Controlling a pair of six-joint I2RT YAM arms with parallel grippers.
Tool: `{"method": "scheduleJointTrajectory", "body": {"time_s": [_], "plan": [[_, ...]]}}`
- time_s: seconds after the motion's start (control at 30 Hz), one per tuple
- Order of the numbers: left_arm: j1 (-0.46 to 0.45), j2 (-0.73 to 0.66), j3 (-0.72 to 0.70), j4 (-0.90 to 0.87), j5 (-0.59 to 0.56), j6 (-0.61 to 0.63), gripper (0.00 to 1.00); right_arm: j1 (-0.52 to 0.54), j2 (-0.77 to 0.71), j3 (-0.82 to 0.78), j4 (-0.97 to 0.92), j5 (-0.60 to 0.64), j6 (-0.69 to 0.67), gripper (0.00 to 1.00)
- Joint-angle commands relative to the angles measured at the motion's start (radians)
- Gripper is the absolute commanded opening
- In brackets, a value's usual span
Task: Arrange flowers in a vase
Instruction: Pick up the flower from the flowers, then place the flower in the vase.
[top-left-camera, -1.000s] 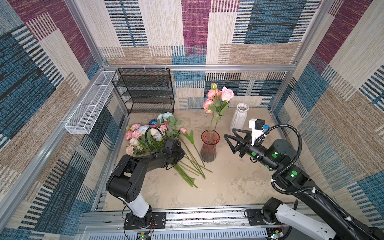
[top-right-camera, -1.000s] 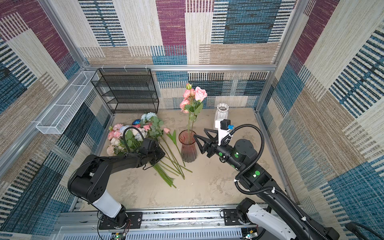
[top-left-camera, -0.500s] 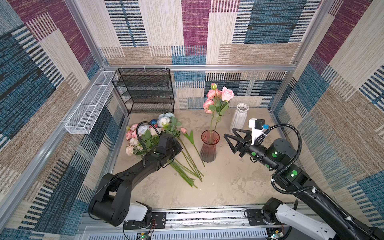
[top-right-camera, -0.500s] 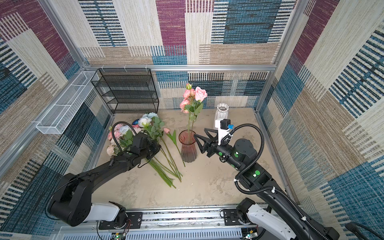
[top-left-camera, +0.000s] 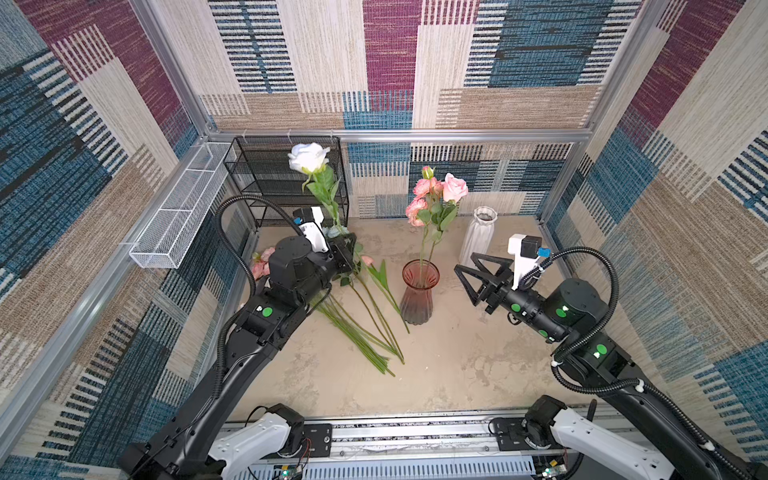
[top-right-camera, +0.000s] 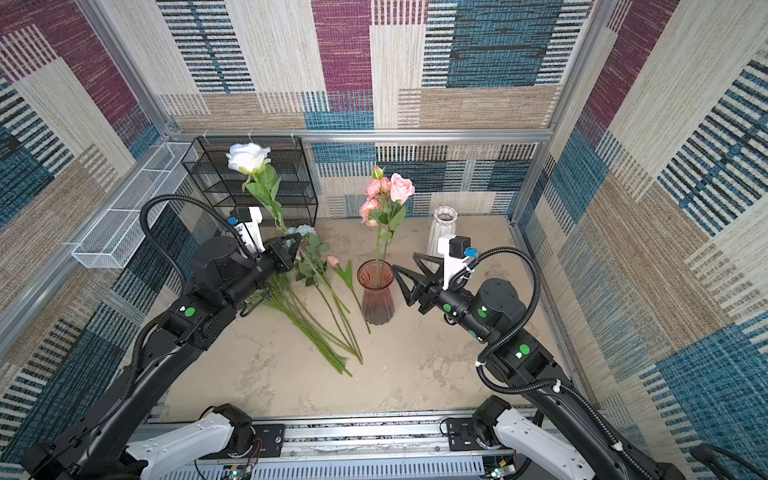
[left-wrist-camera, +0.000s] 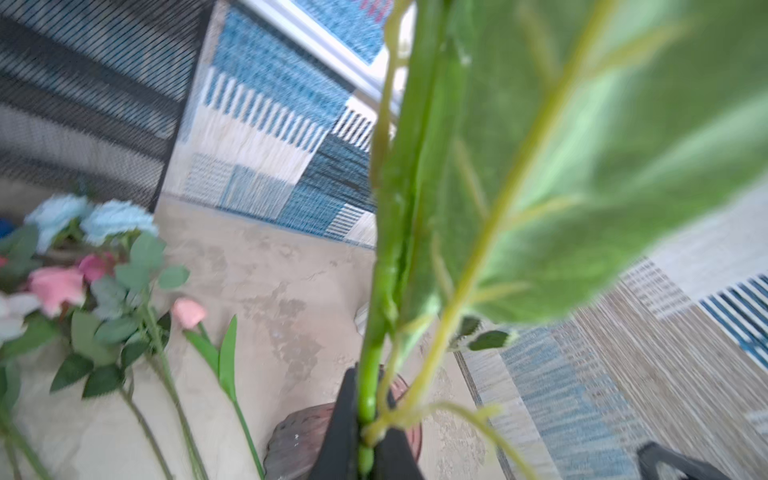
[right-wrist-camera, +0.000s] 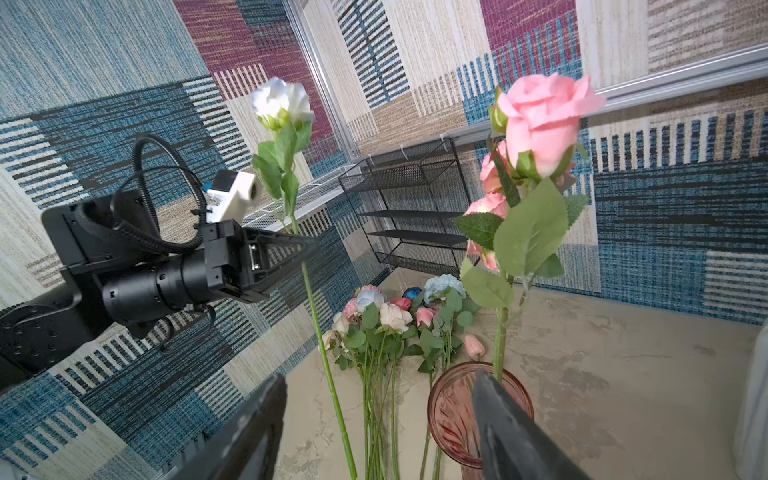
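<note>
The white artificial rose on a long green stem (top-left-camera: 308, 157) is standing upright in the air, upper centre-left in a top view. The left gripper (top-left-camera: 347, 249) is pinching its stem partway down. The loose flower bunch (top-left-camera: 365, 320) is lying flat beneath. The right gripper (top-left-camera: 464, 262) is hovering with its jaws spread, just beside the pink ribbed glass vase (top-left-camera: 419, 297) at frame centre, which is holding pink roses (top-left-camera: 440, 195).

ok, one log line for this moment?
left claw: shut on white rose stem, upright | right claw: open, empty, by pink vase | pink roses: in vase | other flowers: lying on table
</note>
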Motion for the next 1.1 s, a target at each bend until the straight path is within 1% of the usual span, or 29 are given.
{"method": "scheduleJointTrajectory", "body": {"time_s": [0.0, 0.1, 0.2, 0.33, 0.43, 0.53, 0.7, 0.87, 0.97, 1.0, 1.07], "plan": [[-0.045, 0.055, 0.081, 0.043, -0.051, 0.210, 0.00, 0.000, -0.007, 0.015, 0.002, 0.014, -0.001, 0.73], [-0.089, 0.130, 0.136, 0.145, -0.050, 0.304, 0.00, -0.001, -0.008, 0.024, -0.006, 0.021, -0.001, 0.73], [-0.114, 0.207, 0.181, 0.233, -0.037, 0.366, 0.00, 0.000, -0.008, 0.028, -0.012, 0.026, -0.001, 0.72], [-0.116, 0.289, 0.228, 0.326, -0.010, 0.387, 0.00, 0.000, -0.009, 0.026, -0.011, 0.026, 0.007, 0.72], [-0.118, 0.331, 0.234, 0.380, 0.008, 0.393, 0.00, -0.001, -0.010, 0.025, -0.009, 0.022, 0.010, 0.72], [-0.117, 0.369, 0.209, 0.400, 0.037, 0.384, 0.00, 0.000, -0.010, 0.022, -0.008, 0.023, 0.009, 0.72], [-0.128, 0.403, 0.110, 0.443, 0.070, 0.324, 0.00, 0.000, -0.007, 0.022, -0.011, 0.027, 0.003, 0.72], [-0.156, 0.400, 0.026, 0.443, 0.069, 0.314, 0.00, 0.000, -0.007, 0.010, -0.005, 0.023, 0.002, 0.72], [-0.166, 0.405, 0.005, 0.398, 0.072, 0.294, 0.00, 0.000, -0.005, 0.001, 0.002, 0.023, 0.004, 0.73], [-0.167, 0.408, 0.004, 0.373, 0.074, 0.283, 0.00, 0.000, -0.006, -0.002, 0.004, 0.022, 0.004, 0.73], [-0.167, 0.403, -0.014, 0.349, 0.078, 0.269, 0.07, 0.000, -0.008, -0.004, 0.006, 0.023, 0.005, 0.74]]}}
